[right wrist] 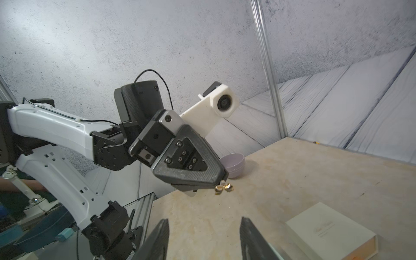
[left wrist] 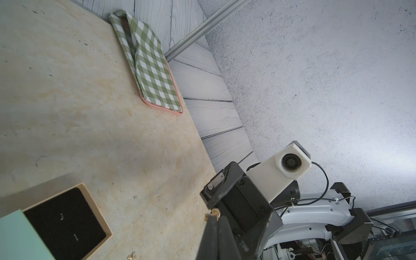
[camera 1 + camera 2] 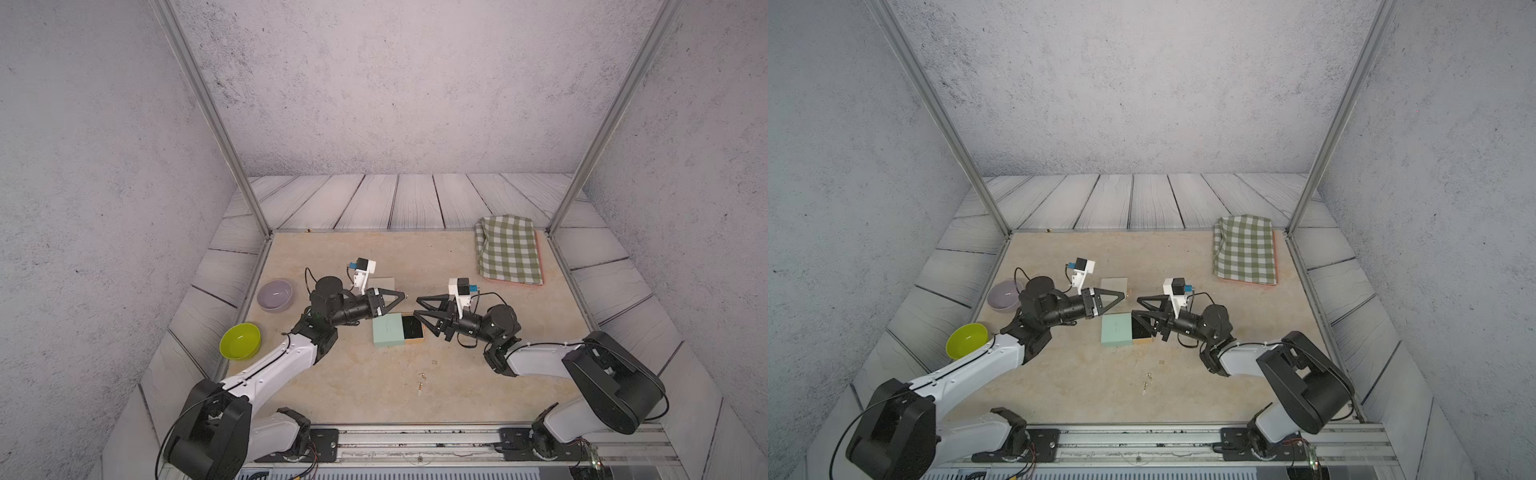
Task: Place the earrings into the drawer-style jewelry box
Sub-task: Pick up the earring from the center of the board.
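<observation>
Earring [image 1: 224, 188] hangs pinched in your left end effector [image 3: 402, 296] so it won't drop, right end effector [image 3: 417, 307] close by, jaws apart.

Left gripper [image 3: 1124, 296] and right gripper [image 3: 1136, 306] tip toward tip near mint-green box [image 3: 1116, 329], earrings [image 3: 1148, 376] loose on table [image 3: 1079, 374].

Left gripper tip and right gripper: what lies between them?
A gold earring, hanging from the left gripper's shut jaws; otherwise open air ahead of the right gripper's open jaws. The right wrist view shows it best.
</observation>
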Robot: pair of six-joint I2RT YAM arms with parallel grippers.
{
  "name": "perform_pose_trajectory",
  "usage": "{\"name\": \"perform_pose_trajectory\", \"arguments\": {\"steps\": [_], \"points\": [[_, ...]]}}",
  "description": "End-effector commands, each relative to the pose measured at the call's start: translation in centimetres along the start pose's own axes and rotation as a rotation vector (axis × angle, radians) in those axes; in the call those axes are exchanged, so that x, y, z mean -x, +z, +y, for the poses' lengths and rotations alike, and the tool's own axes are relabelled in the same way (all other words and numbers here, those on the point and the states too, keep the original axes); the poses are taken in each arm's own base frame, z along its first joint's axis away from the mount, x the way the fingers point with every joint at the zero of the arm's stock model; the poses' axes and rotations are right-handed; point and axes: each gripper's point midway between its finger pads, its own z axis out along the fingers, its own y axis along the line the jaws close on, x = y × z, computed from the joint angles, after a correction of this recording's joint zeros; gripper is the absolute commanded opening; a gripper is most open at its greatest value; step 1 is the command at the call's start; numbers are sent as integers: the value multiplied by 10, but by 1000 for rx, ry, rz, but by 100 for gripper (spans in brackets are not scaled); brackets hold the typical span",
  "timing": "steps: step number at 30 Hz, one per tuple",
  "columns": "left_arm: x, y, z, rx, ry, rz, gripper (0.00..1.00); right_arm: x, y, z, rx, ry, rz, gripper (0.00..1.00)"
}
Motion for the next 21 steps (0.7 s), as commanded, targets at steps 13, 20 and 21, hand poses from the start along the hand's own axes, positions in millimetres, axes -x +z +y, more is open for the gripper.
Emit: {"name": "perform_pose_trajectory", "arguments": {"steps": [13,20,21], "points": [[-6,2,-3,-5,37,16,0,11,24,-8,37,-16,-22,43],[-5,5,-3,-9,38,24,0,6,26,-7,48,-3,-10,37],[-5,5,-2,-7,37,24,0,6,26,-7,49,-4,-10,36]]}}
